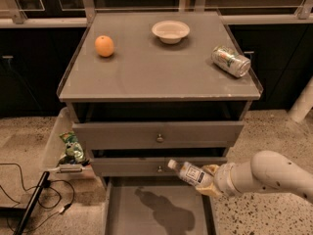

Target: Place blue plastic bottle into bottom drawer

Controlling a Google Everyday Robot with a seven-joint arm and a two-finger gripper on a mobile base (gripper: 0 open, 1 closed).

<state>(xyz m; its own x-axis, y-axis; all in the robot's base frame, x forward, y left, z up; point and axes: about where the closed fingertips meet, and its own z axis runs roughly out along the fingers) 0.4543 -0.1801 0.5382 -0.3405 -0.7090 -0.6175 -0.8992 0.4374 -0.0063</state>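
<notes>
The blue plastic bottle [190, 173] is a small clear bottle with a white cap and a blue-and-white label. It lies nearly level in my gripper [207, 181], cap pointing left. My gripper is shut on the bottle and holds it above the right part of the open bottom drawer [122, 209], in front of the middle drawer's face. The bottle's shadow falls on the drawer's bare grey floor. My white arm [266, 175] comes in from the right.
On the cabinet top [146, 77] are an orange [104, 46], a white bowl [170, 31] and a silver-green can [230, 60] lying on its side. A clear bin [54, 146] with a green bag [72, 148] stands left of the cabinet. Cables [29, 195] lie on the floor.
</notes>
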